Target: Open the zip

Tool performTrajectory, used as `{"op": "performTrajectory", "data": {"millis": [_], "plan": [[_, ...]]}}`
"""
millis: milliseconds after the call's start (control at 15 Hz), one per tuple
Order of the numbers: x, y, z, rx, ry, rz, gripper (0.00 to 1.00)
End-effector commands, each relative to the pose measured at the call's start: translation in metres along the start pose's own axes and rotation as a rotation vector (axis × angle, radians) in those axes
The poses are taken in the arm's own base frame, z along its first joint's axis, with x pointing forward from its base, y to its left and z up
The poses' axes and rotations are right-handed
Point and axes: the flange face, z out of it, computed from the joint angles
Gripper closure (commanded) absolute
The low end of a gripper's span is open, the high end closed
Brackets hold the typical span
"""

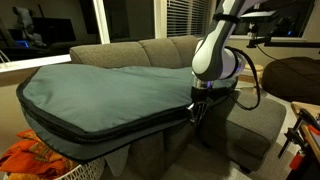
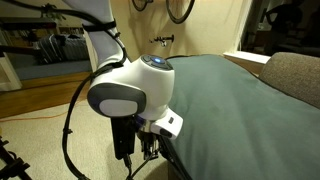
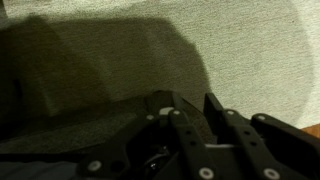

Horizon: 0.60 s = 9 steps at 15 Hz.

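Observation:
A very large teal-green padded bag (image 1: 100, 85) lies across a grey sofa (image 1: 150, 50); it also shows in an exterior view (image 2: 240, 100). The zip (image 1: 110, 135) is a dark line with black trim along its side edge, also seen in an exterior view (image 2: 172, 162). My gripper (image 1: 198, 108) points down at the bag's edge, right at the zip (image 2: 150, 152). In the dark wrist view its fingers (image 3: 190, 100) are drawn close together over the black trim, with pale carpet beyond. The zip pull between them is hidden in shadow.
The sofa's chaise (image 1: 250, 125) lies beside and below the gripper. An orange cloth (image 1: 30, 158) sits by the bag's near end. A brown chair (image 1: 295, 75) stands beyond the arm. A bare floor (image 2: 40, 120) lies behind the arm, where a black cable (image 2: 75, 125) hangs.

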Motion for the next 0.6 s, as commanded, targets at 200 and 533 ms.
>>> {"op": "performTrajectory", "data": {"millis": [200, 533], "plan": [[-0.0157, 0.0021, -0.0073, -0.013, -0.014, 0.014, 0.7], [-0.0067, 0.0084, -0.0089, -0.025, -0.008, 0.028, 0.51]]}}
